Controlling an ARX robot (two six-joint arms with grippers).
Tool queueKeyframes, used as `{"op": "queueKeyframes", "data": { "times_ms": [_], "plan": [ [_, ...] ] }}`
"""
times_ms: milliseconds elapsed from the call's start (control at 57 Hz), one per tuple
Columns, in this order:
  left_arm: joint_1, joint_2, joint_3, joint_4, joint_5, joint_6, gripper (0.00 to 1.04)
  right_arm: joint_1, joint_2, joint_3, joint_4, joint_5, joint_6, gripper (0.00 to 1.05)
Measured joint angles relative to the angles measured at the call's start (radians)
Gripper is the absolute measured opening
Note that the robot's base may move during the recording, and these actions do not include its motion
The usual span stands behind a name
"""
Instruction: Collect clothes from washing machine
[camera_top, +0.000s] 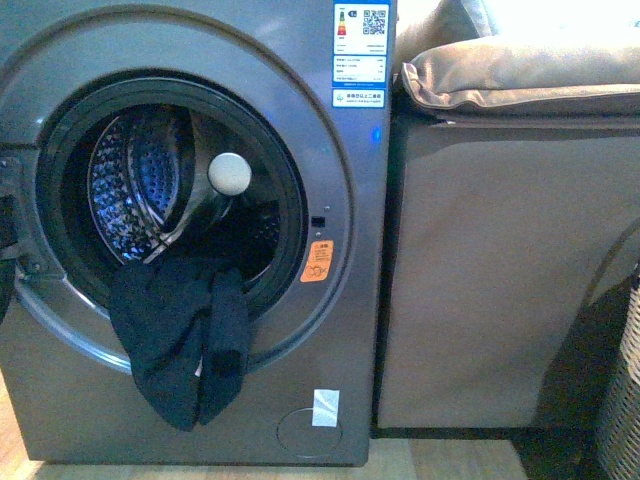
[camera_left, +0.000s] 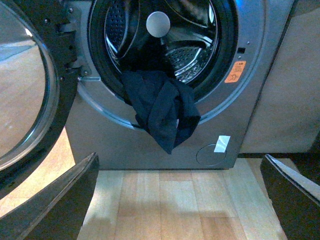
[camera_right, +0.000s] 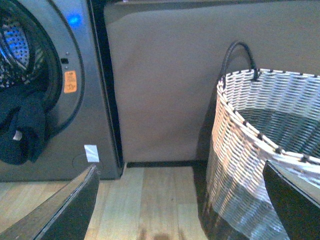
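the clothes (camera_top: 180, 340) are one limp bundle of plain dark navy, nearly black fabric, slumped over the bottom lip of the washing machine (camera_top: 340, 330) opening. part of it lies inside the steel drum (camera_top: 140, 180), and most hangs down the grey front in loose folds. the door (camera_left: 30, 100) is swung wide open, and an orange sticker (camera_top: 317, 262) sits just beside the opening.

from my end, the left gripper (camera_left: 179, 157) faces the machine, jaws spread wide, nothing between them. right gripper (camera_right: 179, 165) is the same, wide apart and empty, near a white woven basket (camera_right: 240, 130) with a dark handle.

light wood floor (camera_left: 165, 200), beige sofa (camera_top: 500, 280) just beside the machine, basket in front of the sofa.
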Motion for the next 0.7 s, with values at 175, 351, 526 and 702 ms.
{"op": "queueKeyframes", "data": {
  "times_ms": [175,351,526,702],
  "plan": [
    [0.0,-0.001,0.0,0.0,-0.002,0.0,0.98,0.0,0.0,0.0,0.0,0.003,0.0,0.97],
    [0.0,-0.002,0.0,0.001,-0.002,0.0,0.98,0.001,0.002,0.0,0.0,0.002,0.0,0.97],
    [0.0,-0.003,0.0,0.0,-0.005,0.0,0.98,0.0,0.0,0.0,0.0,0.003,0.0,0.97],
    [0.0,-0.003,0.0,0.0,-0.003,0.0,0.98,0.0,0.0,0.0,0.0,0.0,0.0,0.97]
  ]
}}
